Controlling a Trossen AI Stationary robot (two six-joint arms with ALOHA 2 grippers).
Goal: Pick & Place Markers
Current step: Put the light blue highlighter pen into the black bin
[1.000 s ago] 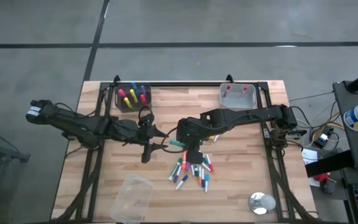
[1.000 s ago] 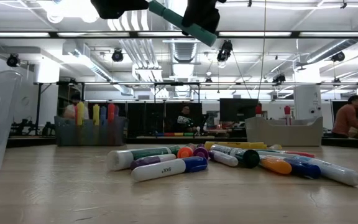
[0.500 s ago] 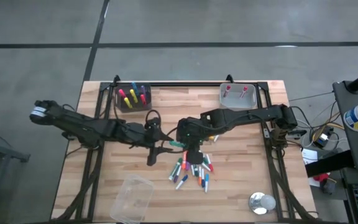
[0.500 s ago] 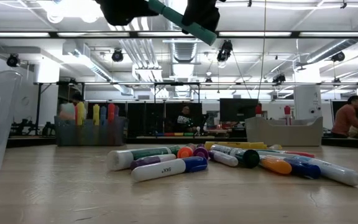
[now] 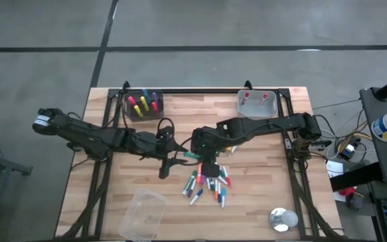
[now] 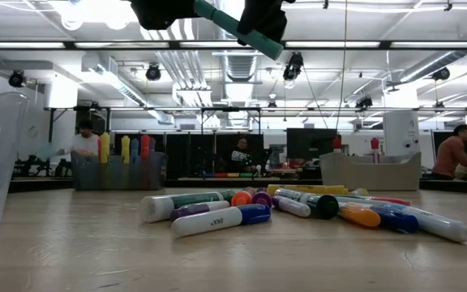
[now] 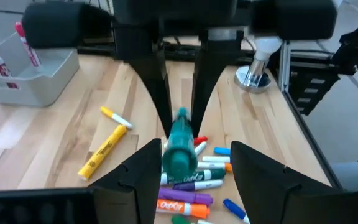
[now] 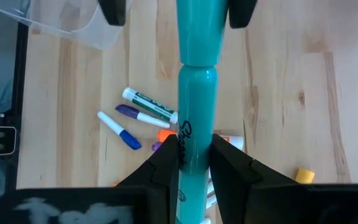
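Right now I have the right gripper (image 8: 194,163) pinched on the teal marker (image 8: 196,93), holding it by the barrel above the wooden table (image 5: 261,202). The capped end juts out past the fingers toward my left gripper (image 7: 194,162), whose fingers stand wide apart on either side of that end, not yet touching it as far as I can judge; the overhead view is too crowded there to be sure.

Directly beneath both grippers lies the loose heap of markers (image 6: 298,207), and farther out behind the left arm stands the dark holder (image 5: 144,107) with a few pens upright in it. Behind the right arm sits the grey bin (image 5: 258,104) holding two red-capped ones.

I expect the marker to be light and stiff, with a smooth, round plastic barrel that could roll or twist in a loose pinch. I'd take it on the thicker cap end, square across the axis, with the left fingers well clear of the right ones, and close firmly before the right lets go.
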